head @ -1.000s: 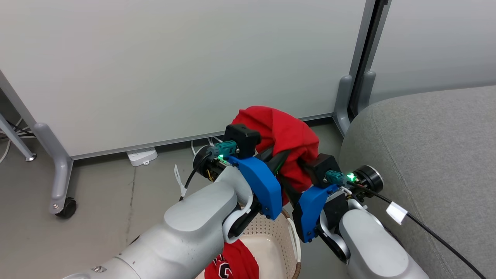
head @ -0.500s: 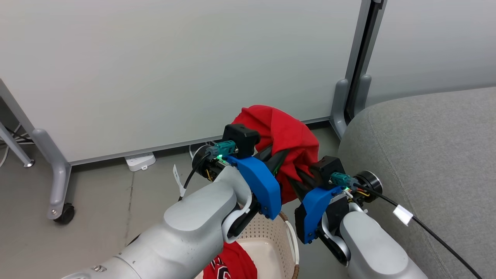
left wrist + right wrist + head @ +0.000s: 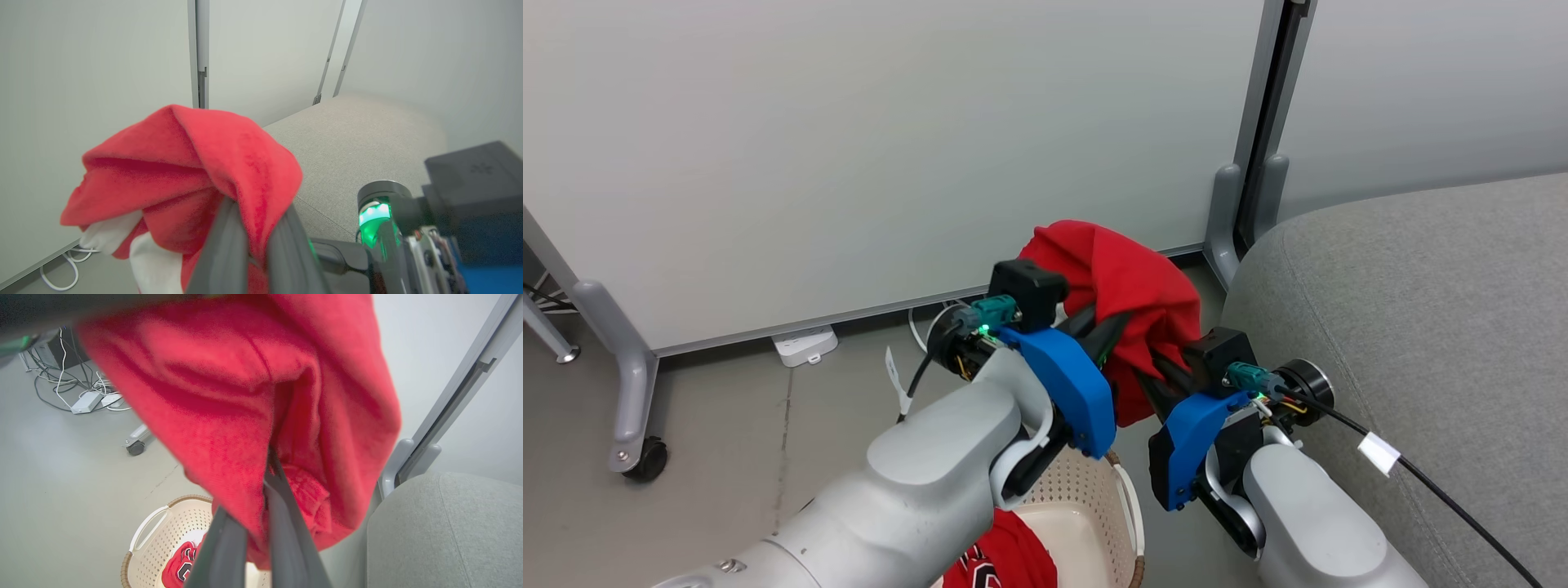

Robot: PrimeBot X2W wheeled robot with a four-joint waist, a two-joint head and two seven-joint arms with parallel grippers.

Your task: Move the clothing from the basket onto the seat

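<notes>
Clothing is sitting in two places. The grey seat (image 3: 1421, 327) is filling the right side of the head view, and the cream basket (image 3: 1086, 483) is standing on the floor just beside its left edge. The plain red garment (image 3: 1131, 286) is hanging bunched in the air above the basket, apart from the seat. The jersey (image 3: 1013, 557) is lying inside the basket. The left gripper (image 3: 257, 212) and right gripper (image 3: 261, 506) are each pinching folds of the plain red garment, fingers narrow.
</notes>
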